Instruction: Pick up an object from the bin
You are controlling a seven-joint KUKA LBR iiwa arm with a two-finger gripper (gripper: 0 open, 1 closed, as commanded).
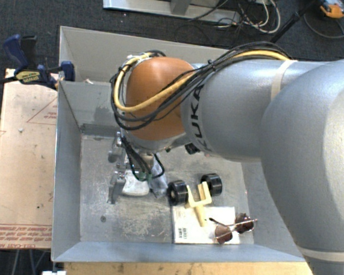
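The arm reaches into the bin (69,172) from the right, and its gripper (133,180) is low over the floor in the left-middle part, right at a small white object (137,189) that lies there partly hidden under the wrist. Whether the gripper is released or clenched I cannot tell, because the orange cover and the cables hide most of it. I judge the step in hand to be the descent to the grasp, or the grasp itself, and the lift is not yet done. Just to the right lies a yellow toy with black wheels (194,193), and beyond it a white card (196,232) with a pair of sunglasses (233,228) on its corner. The next move calls for a firm closing on the white object only, and then a straight rise, so that the toy beside it is not dragged along.
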